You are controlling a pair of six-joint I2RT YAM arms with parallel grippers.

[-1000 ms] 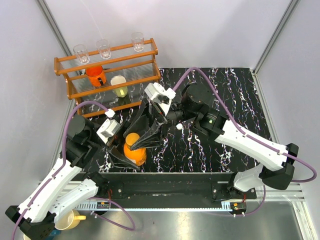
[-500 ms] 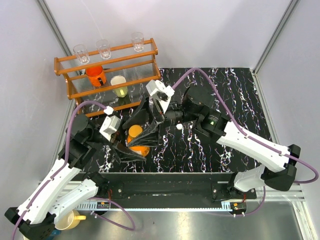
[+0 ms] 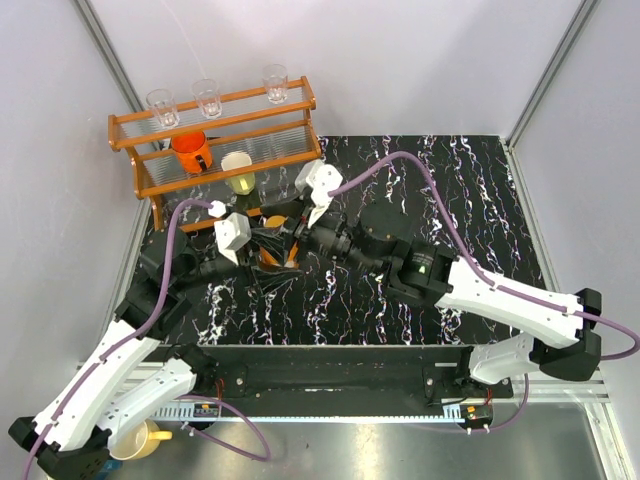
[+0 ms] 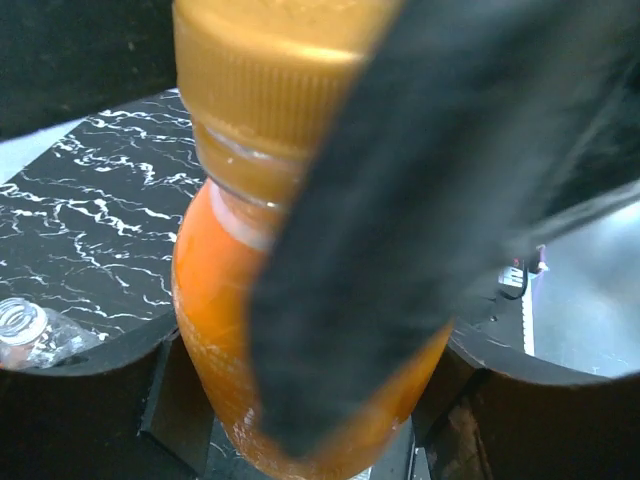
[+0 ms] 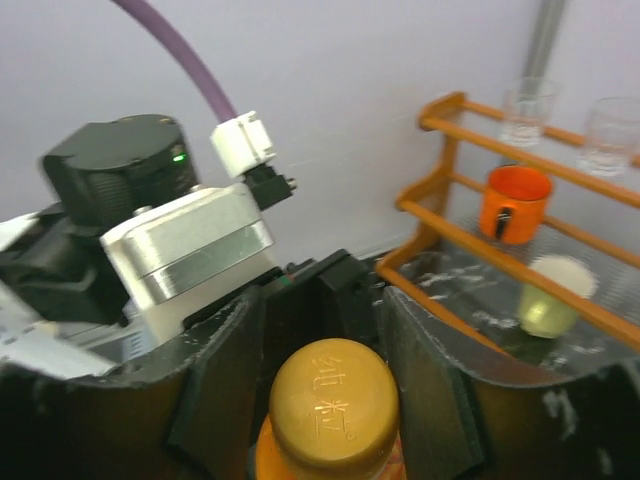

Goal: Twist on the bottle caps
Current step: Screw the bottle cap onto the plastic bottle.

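Note:
The squat orange bottle [image 4: 215,330] sits between the fingers of my left gripper [image 4: 310,420], which is shut on its body. Its orange cap [image 5: 335,405] sits on the neck and faces the right wrist camera. My right gripper [image 5: 320,330] straddles that cap, fingers [image 5: 225,370] on either side, with a thin gap on one side. From above, both grippers [image 3: 262,250] [image 3: 290,245] meet over the bottle [image 3: 270,258] near the rack. The open neck of the clear water bottle [image 4: 20,325] lies on the mat at the left wrist view's edge. The blue-rimmed cap is out of view.
The wooden rack [image 3: 215,140] stands just behind the grippers, holding clear glasses [image 3: 208,97], an orange mug [image 3: 190,150] and a pale cup [image 3: 238,172]. A yellow mug [image 3: 140,440] sits off the mat at the near left. Black marbled mat [image 3: 450,190] stretches to the right.
Both arms have carried the orange bottle away from the near edge toward the rack. The right gripper's jaws widened, then narrowed again around the cap.

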